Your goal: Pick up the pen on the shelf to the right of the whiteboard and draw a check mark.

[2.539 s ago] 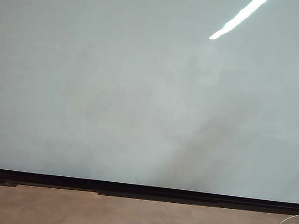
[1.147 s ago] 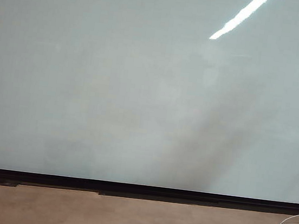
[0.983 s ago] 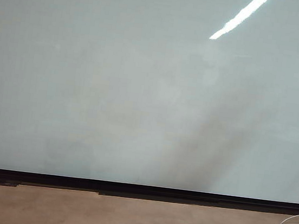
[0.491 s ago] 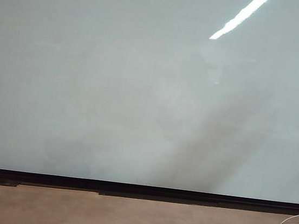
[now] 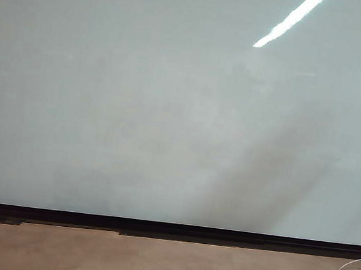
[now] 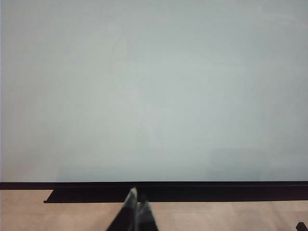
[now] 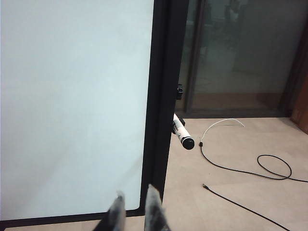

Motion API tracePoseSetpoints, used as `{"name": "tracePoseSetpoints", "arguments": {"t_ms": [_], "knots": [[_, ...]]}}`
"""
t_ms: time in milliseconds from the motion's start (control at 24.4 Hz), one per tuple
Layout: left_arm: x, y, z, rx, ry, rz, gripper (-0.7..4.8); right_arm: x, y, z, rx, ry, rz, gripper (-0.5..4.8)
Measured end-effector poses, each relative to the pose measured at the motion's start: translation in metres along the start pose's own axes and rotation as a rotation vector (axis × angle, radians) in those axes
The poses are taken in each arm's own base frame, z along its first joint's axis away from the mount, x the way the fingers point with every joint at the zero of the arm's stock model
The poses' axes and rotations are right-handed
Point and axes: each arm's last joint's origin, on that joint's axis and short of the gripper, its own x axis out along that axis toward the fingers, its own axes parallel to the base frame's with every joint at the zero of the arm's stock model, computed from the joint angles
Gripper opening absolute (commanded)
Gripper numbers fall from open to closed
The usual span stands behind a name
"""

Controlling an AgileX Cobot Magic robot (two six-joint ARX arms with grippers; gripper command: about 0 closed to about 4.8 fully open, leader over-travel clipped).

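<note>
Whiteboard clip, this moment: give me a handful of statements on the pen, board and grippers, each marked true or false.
1. The whiteboard carries no drawn mark. True.
2. The pen is clamped in the right gripper. False: it sticks out from beside the board's black frame, apart from the gripper.
3. The left gripper has its fingertips together. True.
4. The right gripper's fingertips show a gap. True.
5. The cable is draped over the pen. False: it lies on the floor.

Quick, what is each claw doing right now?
Left claw: closed, holding nothing.
Right claw: open a little, empty, pen not grabbed yet.
</note>
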Motion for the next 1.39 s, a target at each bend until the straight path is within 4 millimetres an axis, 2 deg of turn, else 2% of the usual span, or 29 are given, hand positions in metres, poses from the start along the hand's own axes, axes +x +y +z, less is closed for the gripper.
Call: {"name": "tracePoseSetpoints", "arguments": {"t_ms": [123, 369, 450, 491, 778, 1065, 1270, 1392], "knots": [[0.000, 0.000, 0.000, 0.000, 0.000, 0.000, -0.04, 0.001, -0.002, -0.001, 0.000, 0.011, -0.010, 1.10], [0.000, 0.000, 0.000, 0.000, 0.000, 0.000, -0.05, 0.004, -0.005, -0.002, -0.001, 0.014, -0.021, 1.19], [0.000, 0.000, 0.000, 0.000, 0.000, 0.000, -0.04, 0.007, -0.007, -0.003, -0.012, 0.016, -0.030, 1.76], [0.000, 0.000, 0.000, 0.000, 0.000, 0.000, -0.05, 0.008, -0.008, -0.004, -0.016, 0.023, -0.034, 1.86], [0.000, 0.000, 0.000, 0.000, 0.000, 0.000, -0.04, 0.010, -0.014, -0.009, -0.019, 0.054, -0.035, 1.88], [0.000, 0.000, 0.000, 0.000, 0.000, 0.000, -0.04, 0.016, -0.016, -0.012, -0.018, 0.062, -0.022, 2.29], [0.000, 0.000, 0.000, 0.000, 0.000, 0.000, -0.04, 0.022, -0.017, -0.016, -0.016, 0.066, 0.005, 2.35], [0.000, 0.000, 0.000, 0.000, 0.000, 0.000, -0.04, 0.035, -0.020, -0.019, -0.007, 0.088, 0.060, 2.35]]}}
